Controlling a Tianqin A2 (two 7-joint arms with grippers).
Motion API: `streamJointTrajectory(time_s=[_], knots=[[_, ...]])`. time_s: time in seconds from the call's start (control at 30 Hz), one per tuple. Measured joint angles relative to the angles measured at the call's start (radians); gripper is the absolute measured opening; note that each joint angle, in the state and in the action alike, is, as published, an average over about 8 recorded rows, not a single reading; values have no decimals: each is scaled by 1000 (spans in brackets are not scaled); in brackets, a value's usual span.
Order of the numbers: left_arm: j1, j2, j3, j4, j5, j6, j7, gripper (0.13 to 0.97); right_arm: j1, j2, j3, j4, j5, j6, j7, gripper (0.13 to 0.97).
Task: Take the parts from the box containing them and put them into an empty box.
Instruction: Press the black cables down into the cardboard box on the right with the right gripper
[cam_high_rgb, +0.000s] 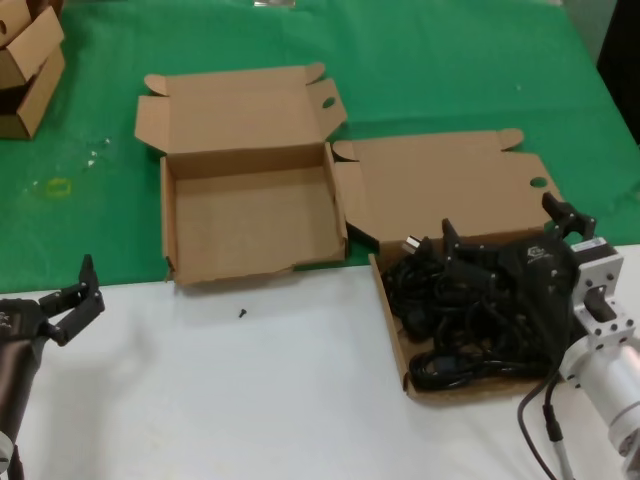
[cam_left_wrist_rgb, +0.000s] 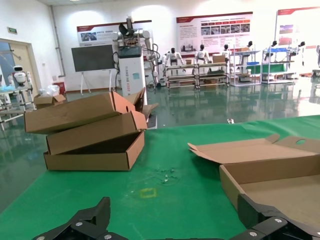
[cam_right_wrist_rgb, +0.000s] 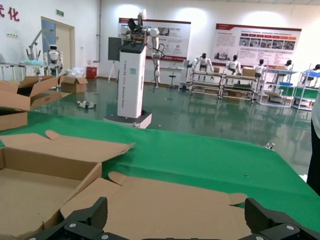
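The parts, a tangle of black power cords (cam_high_rgb: 455, 320), lie in the shallow cardboard tray (cam_high_rgb: 392, 335) at the right, whose lid (cam_high_rgb: 450, 185) lies flat behind it. My right gripper (cam_high_rgb: 508, 228) hovers open over the cords' far side with nothing between its fingers. In the right wrist view this gripper (cam_right_wrist_rgb: 177, 220) faces the tray's lid (cam_right_wrist_rgb: 165, 200), and the cords are hidden there. The empty box (cam_high_rgb: 250, 215), alike in shape and wall height, stands open left of the tray. My left gripper (cam_high_rgb: 78, 302) hangs open over the white table at the near left, and in its wrist view (cam_left_wrist_rgb: 175, 222) it holds nothing.
Small stacked cartons (cam_high_rgb: 28, 65) sit at the far left on the green mat, seen also in the left wrist view (cam_left_wrist_rgb: 90, 135). A tiny black speck (cam_high_rgb: 242, 313) lies on the white table in front of the empty box (cam_left_wrist_rgb: 280, 185).
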Motion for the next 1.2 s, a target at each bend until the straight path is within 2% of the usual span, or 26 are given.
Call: streamJointTrajectory(time_s=[0.13, 0.33, 0.43, 0.7, 0.83, 0.87, 1.0, 1.1, 1.2], knots=[[0, 0, 0, 0, 0, 0, 0, 911, -1, 11, -13, 4, 0, 11, -2, 966], [0, 0, 0, 0, 0, 0, 0, 818, 8, 117, -100, 27, 67, 65, -6, 966], [0, 0, 0, 0, 0, 0, 0, 787, 24, 220, -178, 49, 146, 110, -19, 966], [0, 0, 0, 0, 0, 0, 0, 593, 124, 541, -424, 88, 373, 161, -36, 966], [0, 0, 0, 0, 0, 0, 0, 593, 224, 686, -566, 94, 444, 127, -8, 966], [0, 0, 0, 0, 0, 0, 0, 565, 256, 719, -604, 93, 452, 113, 4, 966], [0, 0, 0, 0, 0, 0, 0, 457, 399, 827, -747, 83, 417, 28, 99, 966], [0, 0, 0, 0, 0, 0, 0, 376, 506, 882, -824, 71, 321, -74, 211, 966], [0, 0, 0, 0, 0, 0, 0, 339, 599, 919, -865, 61, 206, -203, 314, 966]])
